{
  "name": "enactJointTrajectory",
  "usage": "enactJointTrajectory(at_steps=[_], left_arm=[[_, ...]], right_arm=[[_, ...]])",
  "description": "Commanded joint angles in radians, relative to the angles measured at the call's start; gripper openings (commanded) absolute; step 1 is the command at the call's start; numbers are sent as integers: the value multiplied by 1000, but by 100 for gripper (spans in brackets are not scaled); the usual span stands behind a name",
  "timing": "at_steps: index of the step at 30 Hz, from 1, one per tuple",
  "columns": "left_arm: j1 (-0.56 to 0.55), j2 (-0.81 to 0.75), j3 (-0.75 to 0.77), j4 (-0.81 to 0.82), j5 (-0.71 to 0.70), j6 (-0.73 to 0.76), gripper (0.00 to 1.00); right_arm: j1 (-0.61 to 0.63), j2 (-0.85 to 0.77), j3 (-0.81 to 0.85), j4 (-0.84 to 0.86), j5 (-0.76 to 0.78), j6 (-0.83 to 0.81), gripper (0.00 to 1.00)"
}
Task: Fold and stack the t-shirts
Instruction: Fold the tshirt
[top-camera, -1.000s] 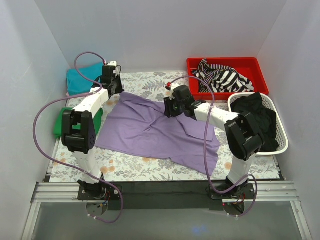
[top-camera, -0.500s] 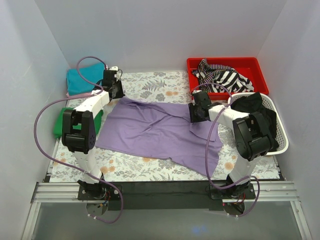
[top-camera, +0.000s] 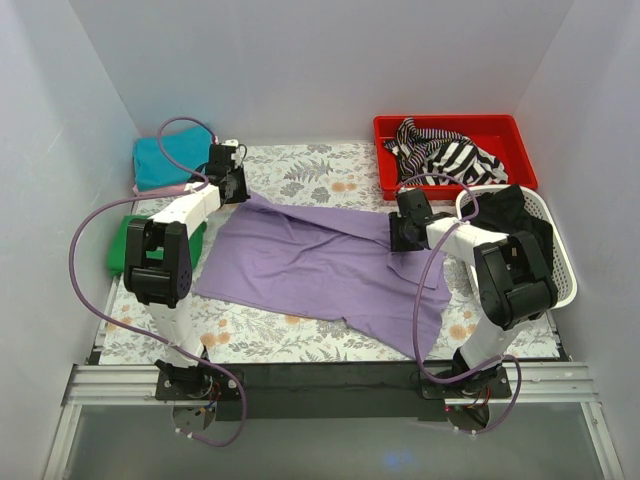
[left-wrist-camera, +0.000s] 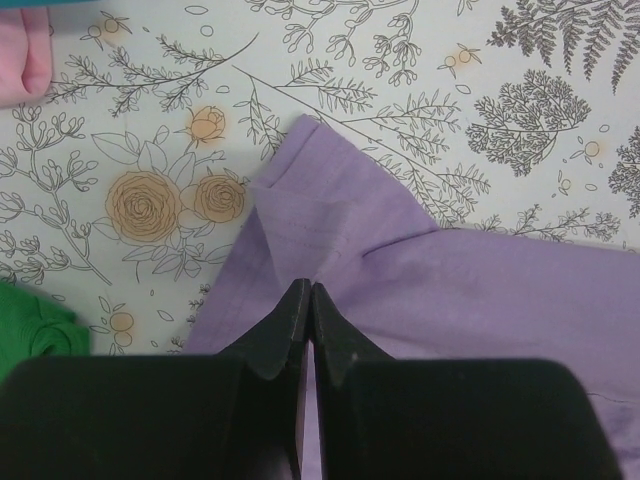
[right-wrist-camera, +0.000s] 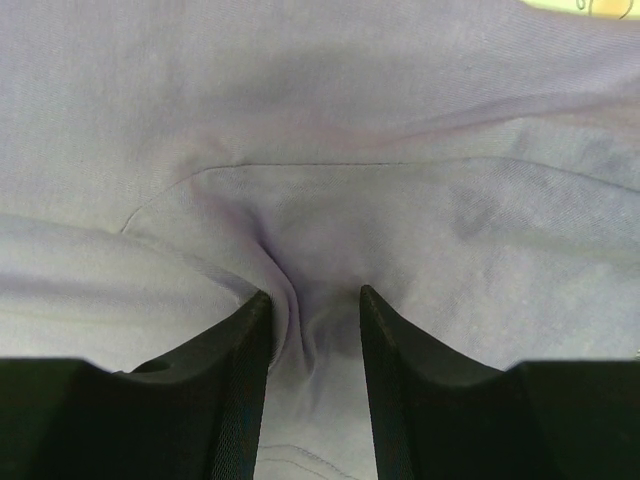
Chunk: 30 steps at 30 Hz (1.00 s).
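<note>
Lavender-purple cloth t-shirt (top-camera: 310, 265) lies spread, wrinkled, across the middle of the floral-printed surface (top-camera: 320, 165). Left claw (left-wrist-camera: 305, 290) is pinched fully together on the shirt's far-left corner, where the cloth folds up into a small peak. Right claw (right-wrist-camera: 312, 295) sits at the shirt's right edge, fingers narrowly apart, a bunched ridge of purple cloth lying loose between them. Teal folded t-shirt (top-camera: 160, 160) and green folded t-shirt (top-camera: 118, 245) rest along the left side. Red plastic tray (top-camera: 500, 122) and white plastic basket (top-camera: 565, 285) stand at right, both holding clothes.
</note>
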<state>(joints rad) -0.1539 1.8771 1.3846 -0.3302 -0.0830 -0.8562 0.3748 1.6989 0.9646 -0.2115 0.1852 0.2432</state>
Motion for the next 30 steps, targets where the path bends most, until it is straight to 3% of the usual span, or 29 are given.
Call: enactJointTrajectory(at_steps=[1,17,22,23,24,26,28,30], left_arm=[[-6,-45,4,-3,-11,14,0],[-24,-41,-107,-105,117,-125,0],[-26,-82,-170,-135,13,-172,0],[-26,-90,-171,-135,-3,-172,10],[-26,-107,-173,-124,-15,-169,40],[-26,-124,-153,-124,-70,-176,61],[-26,-144,-142,-103,-90,-173,75],[-26,-148,-108,-73,-83,-169,76]], right_arm=[[-17,-18,-9,-45,62,-21,45],[-34,15,36,-77,76,-25,45],[-37,21,40,-74,53,-27,45],[-37,22,42,-72,42,-30,45],[-37,25,45,-72,34,-31,45],[-36,28,51,-72,19,-39,45],[-37,25,52,-71,7,-45,45],[-37,12,52,-71,-3,-47,45]])
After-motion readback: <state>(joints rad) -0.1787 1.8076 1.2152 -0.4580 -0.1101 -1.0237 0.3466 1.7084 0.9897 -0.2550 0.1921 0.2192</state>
